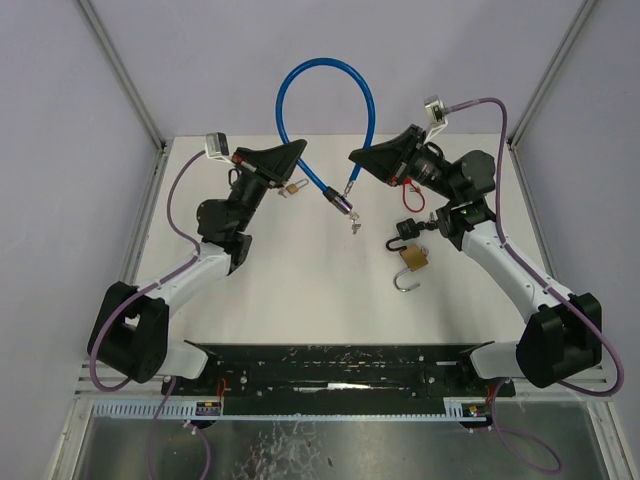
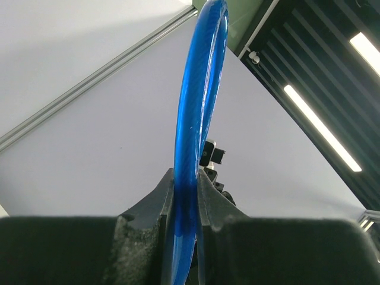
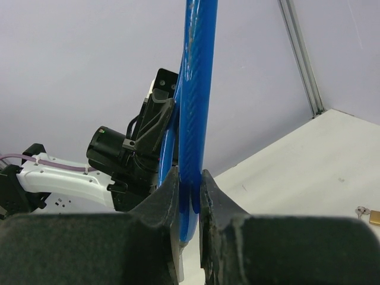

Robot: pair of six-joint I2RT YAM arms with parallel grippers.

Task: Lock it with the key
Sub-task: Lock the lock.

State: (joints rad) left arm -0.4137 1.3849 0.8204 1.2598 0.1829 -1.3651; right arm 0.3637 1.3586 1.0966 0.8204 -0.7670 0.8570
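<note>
Both clamping blue cable (image 1: 325,65), left gripper (image 1: 299,150), right gripper (image 1: 355,155), open padlock (image 1: 416,259) only overhead.

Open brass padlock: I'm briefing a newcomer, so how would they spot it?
On the white table, look right of centre, beside the right arm. The brass padlock there outsizes the small padlock near the left arm, and its silver shackle is swung open.

Left hand (image 2: 186,205) pinching blue cable (image 2: 196,119), seemingly firmly
</note>
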